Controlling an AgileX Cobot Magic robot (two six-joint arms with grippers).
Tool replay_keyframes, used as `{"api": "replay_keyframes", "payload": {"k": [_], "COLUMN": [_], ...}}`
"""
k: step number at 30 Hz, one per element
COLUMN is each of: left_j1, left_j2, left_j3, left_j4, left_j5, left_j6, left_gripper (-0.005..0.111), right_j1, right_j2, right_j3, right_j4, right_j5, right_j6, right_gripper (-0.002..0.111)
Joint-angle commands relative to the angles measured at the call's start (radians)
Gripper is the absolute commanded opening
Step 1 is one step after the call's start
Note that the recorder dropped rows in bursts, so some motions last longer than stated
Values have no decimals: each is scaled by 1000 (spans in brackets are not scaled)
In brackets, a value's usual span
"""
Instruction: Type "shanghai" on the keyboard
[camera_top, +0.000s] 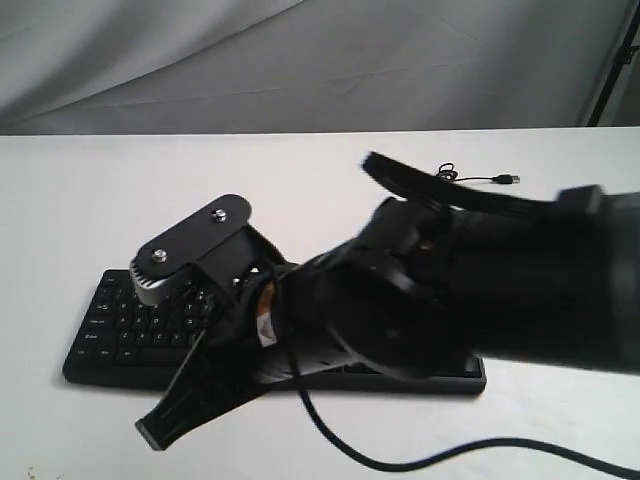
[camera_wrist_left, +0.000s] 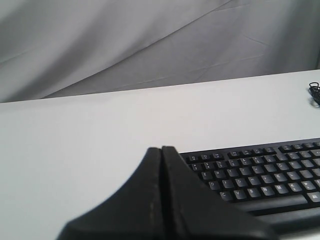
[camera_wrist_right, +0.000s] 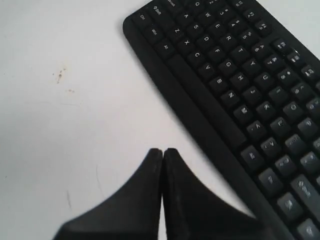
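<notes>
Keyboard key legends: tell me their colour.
White, on the black keyboard; the right wrist view shows them best.

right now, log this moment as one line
left gripper: jaws shut, by keyboard end | right gripper: jaws shut, over table, off keyboard front edge

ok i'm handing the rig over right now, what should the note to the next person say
Left pincer: shut, empty, tip beside one end of the keyboard, on no key.
Right pincer: shut, empty, reaching across the middle, tip over bare table just in front of the keyboard's front edge.
Keyboard lies flat on the table; its USB plug lies loose behind it.
Done: cannot tell which letters are typed, no screen in view.
Left: treat "shanghai" as unverified; no key is pressed now.
</notes>
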Motion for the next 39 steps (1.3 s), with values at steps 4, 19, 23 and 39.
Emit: {"api": "replay_keyframes", "payload": {"k": [4,19,23,39], "left_j1": [-4,-4,-4,-4], "left_j2": [-3,-3,-3,-3], "left_j3": [4,4,4,4], "left_j4": [1,1,1,1], "left_j5": [-5,-5,-5,-5], "left_j6": [-3,-3,-3,-3], "left_gripper": [0,0,0,0], "right_j1": [-2,-69,-73,-81], "right_j2": [212,636,656,674], "right_j3": [-311,-760,-760,-759], "right_j4": [3,117,85,46], "right_j5": [62,99,94,77], "right_j6": [-115,-250,-264,-301], "right_gripper": [0,0,0,0]}}
